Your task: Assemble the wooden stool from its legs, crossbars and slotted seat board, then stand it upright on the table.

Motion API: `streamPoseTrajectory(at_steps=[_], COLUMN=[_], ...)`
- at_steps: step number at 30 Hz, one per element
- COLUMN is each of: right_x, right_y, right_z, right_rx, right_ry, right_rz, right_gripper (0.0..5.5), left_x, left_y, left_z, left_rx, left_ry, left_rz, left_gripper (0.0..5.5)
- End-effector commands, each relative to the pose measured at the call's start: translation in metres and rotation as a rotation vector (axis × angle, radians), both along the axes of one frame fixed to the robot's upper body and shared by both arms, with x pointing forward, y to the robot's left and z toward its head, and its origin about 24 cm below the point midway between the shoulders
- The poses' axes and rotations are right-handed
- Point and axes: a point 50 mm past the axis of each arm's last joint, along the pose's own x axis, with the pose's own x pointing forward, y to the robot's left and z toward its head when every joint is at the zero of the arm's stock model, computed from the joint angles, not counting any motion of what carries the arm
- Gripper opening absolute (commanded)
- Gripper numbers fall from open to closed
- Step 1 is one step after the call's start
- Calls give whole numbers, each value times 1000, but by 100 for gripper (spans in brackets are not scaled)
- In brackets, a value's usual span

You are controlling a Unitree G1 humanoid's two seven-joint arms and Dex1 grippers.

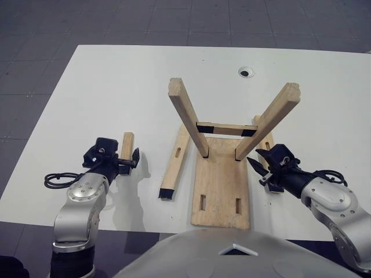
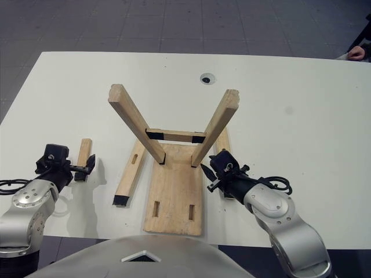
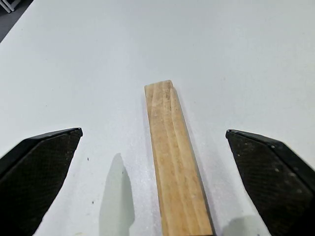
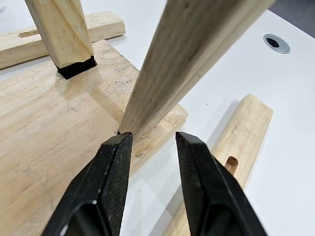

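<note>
White desk [image 1: 116, 81] on a grey tiled floor [image 1: 174, 23], with a cable hole [image 1: 246, 72] near the far edge.

The left gripper [image 3: 154, 132] sits near the desk's left corner on the near side. Its fingers [image 3: 44, 162] are spread wide on either side of the short crossbar [image 3: 174, 167], with clear gaps, so nothing is pinched. That bar lies flat, long axis running from the near edge toward the far edge.

The right gripper [image 4: 153, 136] has its fingers [image 4: 202, 182] a little apart, gripping nothing, tips right at the foot of the right upright leg [image 1: 269, 119] at the seat board's right edge.

The seat board [image 1: 223, 185] lies flat by the near edge, around the middle, long axis near-to-far. Two empty slots [image 1: 203, 201] are at its near end. At its far end the right upright leg and the left upright leg [image 1: 188, 116] are plugged in, rising up and splaying outward, tops leaning toward the far edge. A fitted crossbar [image 1: 226, 128] with black ends joins them about halfway up, running left-right.

A loose leg [image 1: 175, 162] lies flat just left of the board, black-tipped end toward the near edge. A second loose leg [image 4: 246, 128] lies flat just right of the board, partly hidden behind the upright one.
</note>
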Motion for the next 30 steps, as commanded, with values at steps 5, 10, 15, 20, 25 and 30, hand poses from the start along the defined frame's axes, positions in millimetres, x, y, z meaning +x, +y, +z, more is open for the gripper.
streamPoseTrajectory(at_steps=[5, 10, 15, 20, 25, 30], right_x=[0, 0, 1, 1, 2, 4], right_y=[2, 4, 4, 4, 5, 5], right_z=[8, 13, 15, 17, 18, 23], right_rx=[19, 37, 47, 55, 64, 88], right_ry=[-36, -59, -72, -81, -93, -119], right_rz=[-15, -28, -36, -35, -39, -28], right_gripper=[159, 159, 159, 159, 159, 159], left_x=[-25, -35, -41, -47, -54, -57], left_y=[-9, -8, -11, -9, -9, -10], left_z=[-35, -43, -46, -52, -57, -60], left_rx=[-155, -192, -181, -149, -172, -181], left_ry=[233, 313, 344, 382, 423, 438], left_rz=[81, 167, 161, 163, 201, 210], left_gripper=[549, 456, 373, 286, 207, 133])
